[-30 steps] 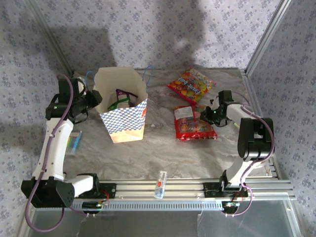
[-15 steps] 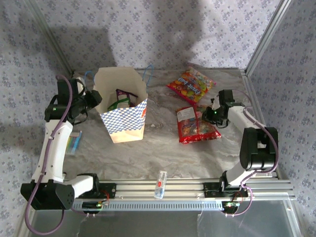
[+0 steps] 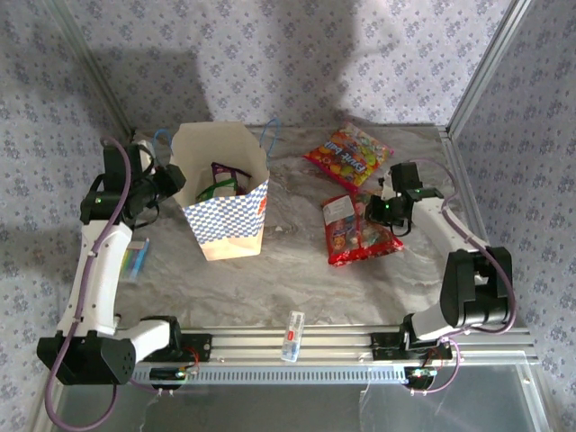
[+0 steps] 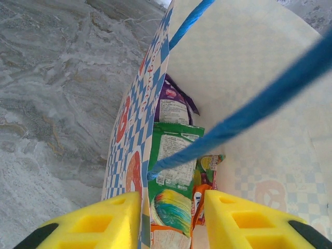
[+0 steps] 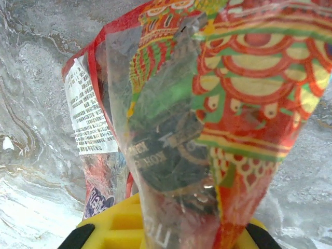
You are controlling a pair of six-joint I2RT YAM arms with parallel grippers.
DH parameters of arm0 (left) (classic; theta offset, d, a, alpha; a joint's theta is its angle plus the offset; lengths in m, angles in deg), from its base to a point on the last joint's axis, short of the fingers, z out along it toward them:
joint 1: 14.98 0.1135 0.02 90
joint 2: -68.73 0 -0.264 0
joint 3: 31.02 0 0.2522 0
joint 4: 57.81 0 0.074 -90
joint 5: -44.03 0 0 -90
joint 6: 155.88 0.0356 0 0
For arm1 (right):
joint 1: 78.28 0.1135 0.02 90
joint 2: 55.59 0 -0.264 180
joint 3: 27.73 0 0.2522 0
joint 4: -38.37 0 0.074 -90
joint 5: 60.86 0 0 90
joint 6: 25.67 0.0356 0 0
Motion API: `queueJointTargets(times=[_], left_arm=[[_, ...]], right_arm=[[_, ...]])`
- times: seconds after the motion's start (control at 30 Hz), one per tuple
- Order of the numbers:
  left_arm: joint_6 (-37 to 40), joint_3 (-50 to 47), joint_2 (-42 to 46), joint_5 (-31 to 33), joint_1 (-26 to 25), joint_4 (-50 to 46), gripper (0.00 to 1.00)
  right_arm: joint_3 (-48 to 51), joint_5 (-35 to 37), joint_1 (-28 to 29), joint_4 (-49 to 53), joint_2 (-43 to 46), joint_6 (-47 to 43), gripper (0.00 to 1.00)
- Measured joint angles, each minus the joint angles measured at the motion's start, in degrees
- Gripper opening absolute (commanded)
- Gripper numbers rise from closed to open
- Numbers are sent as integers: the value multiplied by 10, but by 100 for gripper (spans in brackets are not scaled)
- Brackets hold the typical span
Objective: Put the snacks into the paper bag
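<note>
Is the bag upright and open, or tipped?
Upright and open: the bag stands on its base, mouth up, with packets showing inside.

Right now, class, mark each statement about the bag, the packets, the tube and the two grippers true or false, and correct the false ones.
1. The bag stands upright with packets inside. True.
2. The right gripper has its jaws shut on a red packet. True.
3. The tube lies in the bag. False: it lies at the near edge of the table.
4. Every packet is bagged. False: besides the gripped one, a second packet lies on the table behind it.
5. The left gripper hangs over the tube. False: its jaws straddle the bag's wall.
</note>
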Motion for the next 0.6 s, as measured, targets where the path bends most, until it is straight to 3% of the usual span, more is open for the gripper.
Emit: queueJointTargets(times=[0.6], left_arm=[[0,-9,5,0,0,0,38]], right_arm=[[-5,96,83,17,47,-48,0]])
